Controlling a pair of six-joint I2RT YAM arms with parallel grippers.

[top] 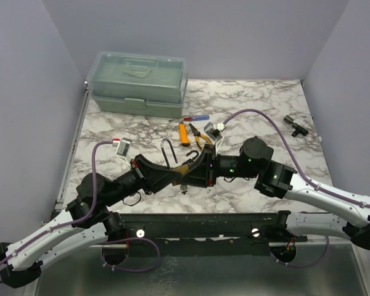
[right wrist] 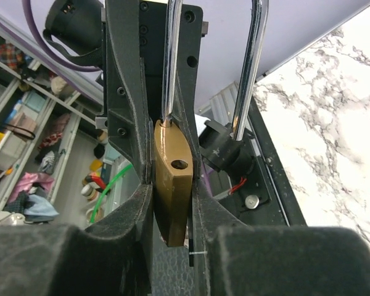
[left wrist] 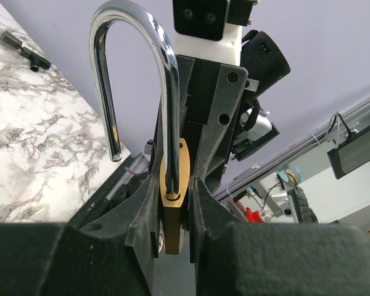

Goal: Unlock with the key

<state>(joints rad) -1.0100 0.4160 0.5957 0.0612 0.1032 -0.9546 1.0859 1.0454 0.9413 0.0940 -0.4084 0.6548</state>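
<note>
A brass padlock [top: 184, 167] with a chrome shackle [top: 167, 151] is held above the marble table between both arms. My left gripper [top: 174, 176] is shut on its body from the left and my right gripper [top: 201, 168] from the right. In the left wrist view my gripper [left wrist: 172, 191] squeezes the padlock [left wrist: 174, 231], and the shackle [left wrist: 163, 68] stands swung open with one end free. In the right wrist view my gripper [right wrist: 171, 188] clamps the padlock [right wrist: 172, 206]; one shackle [right wrist: 250, 68] leg is out of its hole. I cannot make out the key.
A green lidded toolbox [top: 137, 83] stands at the back left. A red-and-blue screwdriver [top: 194, 118], an orange cutter [top: 183, 134] and yellow-handled pliers [top: 200, 139] lie behind the grippers. A black T-shaped fitting [top: 294, 125] lies at the right edge.
</note>
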